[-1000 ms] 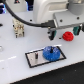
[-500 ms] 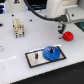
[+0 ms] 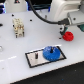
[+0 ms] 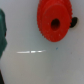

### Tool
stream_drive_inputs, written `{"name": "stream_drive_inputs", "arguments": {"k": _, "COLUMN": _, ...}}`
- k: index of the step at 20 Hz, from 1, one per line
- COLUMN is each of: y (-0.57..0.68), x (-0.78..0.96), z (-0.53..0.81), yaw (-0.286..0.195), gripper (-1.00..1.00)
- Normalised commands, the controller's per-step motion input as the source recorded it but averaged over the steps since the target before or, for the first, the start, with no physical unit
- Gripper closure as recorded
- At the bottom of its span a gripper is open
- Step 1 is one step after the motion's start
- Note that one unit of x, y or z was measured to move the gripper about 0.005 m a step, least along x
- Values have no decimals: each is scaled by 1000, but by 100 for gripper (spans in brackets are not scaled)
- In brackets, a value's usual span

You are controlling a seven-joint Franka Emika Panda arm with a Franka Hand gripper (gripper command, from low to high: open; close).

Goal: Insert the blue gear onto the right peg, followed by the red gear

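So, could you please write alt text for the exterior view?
The blue gear sits on a grey plate on a white table, with the red gear beyond it under the gripper.

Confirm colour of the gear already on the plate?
Blue gear, bright blue; clearest in the exterior view.

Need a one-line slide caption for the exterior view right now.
Blue gear seated on the grey plate; arm above the red gear.

Blue gear, red gear
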Motion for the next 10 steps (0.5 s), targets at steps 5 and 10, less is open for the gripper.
{"name": "stream_drive_inputs", "arguments": {"k": 5, "y": -17, "x": -61, "z": -316, "yaw": 0, "gripper": -100}}
{"name": "stream_drive_inputs", "arguments": {"k": 10, "y": -52, "x": -225, "z": -271, "yaw": 0, "gripper": -100}}
